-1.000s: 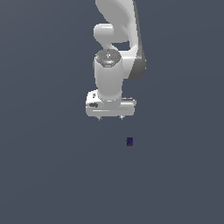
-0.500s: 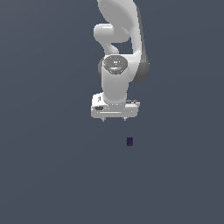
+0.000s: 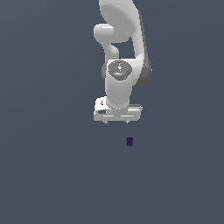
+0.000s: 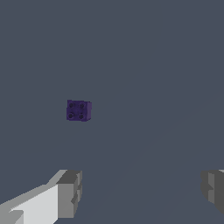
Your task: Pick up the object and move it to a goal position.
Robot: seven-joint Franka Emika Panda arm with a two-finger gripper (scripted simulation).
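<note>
1. Exterior view: we see the white arm (image 3: 124, 48) reaching down over the flat grey counter (image 3: 48, 175), its gripper (image 3: 116, 122) pointing downward. Two short fingertips (image 3: 105, 122) show below the palm bar, set well apart from each other.

2. The object (image 3: 129, 141), a tiny dark purple block, lies on the counter, apart from the gripper. In this view it sits below the gripper and a little toward the exterior view's right, roughly under the fingertip on that side rather than midway between the two.

3. Wrist view: the object (image 4: 78, 110) shows four round dimples on its upper face. It lies clear of both fingers (image 4: 69, 194); nothing touches it. The fingers stand wide, with an open gap far broader than the block.

4. Step in hand, by our reading: the approach. The gripper holds nothing, and the block is not yet between the fingers, so the pick has not begun.

5. What the next move calls for, as we judge it: shift sideways until the block is centred in the gap, then descend so the fingertips straddle it, then close.

6. Caution: the block is very small against the finger span, so poor centring could nudge it aside on closing.

7. No goal marker is visible in either view; we cannot say where the block must go.
</note>
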